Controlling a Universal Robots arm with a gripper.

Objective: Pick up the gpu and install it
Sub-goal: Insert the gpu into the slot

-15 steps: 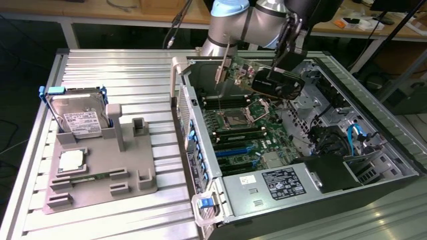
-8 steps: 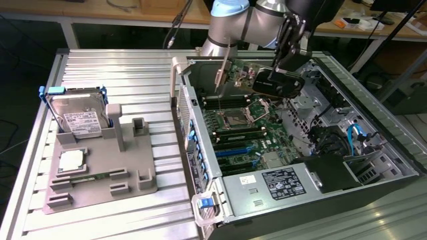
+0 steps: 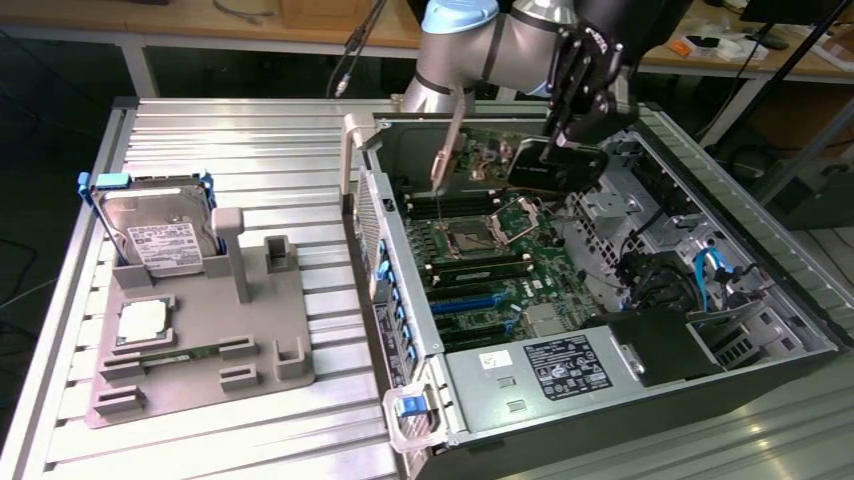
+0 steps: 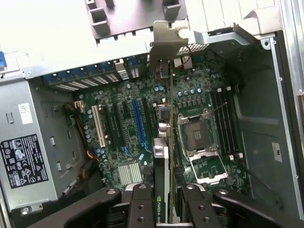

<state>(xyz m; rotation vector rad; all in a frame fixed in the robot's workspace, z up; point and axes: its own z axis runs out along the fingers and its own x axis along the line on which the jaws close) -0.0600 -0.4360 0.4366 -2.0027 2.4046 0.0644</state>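
**Install stage, card aloft.** At the exterior view's left, the hard drive [image 3: 158,235] is resting in the grey fixture [image 3: 200,340]. To its right, the gripper [image 3: 567,140] is clamping the gpu [image 3: 541,165] edge-on above the motherboard [image 3: 494,260] of the open case [image 3: 761,215]. Seating would likely demand lining the card's edge over an expansion slot [image 4: 137,118], with the bracket [image 4: 166,40] at the case's rear wall.

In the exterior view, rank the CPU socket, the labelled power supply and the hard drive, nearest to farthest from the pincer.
1. CPU socket, on the motherboard, close by the pincer holding the gpu.
2. Power supply, at the case's near end.
3. Hard drive, outside the case, on the exterior view's left.
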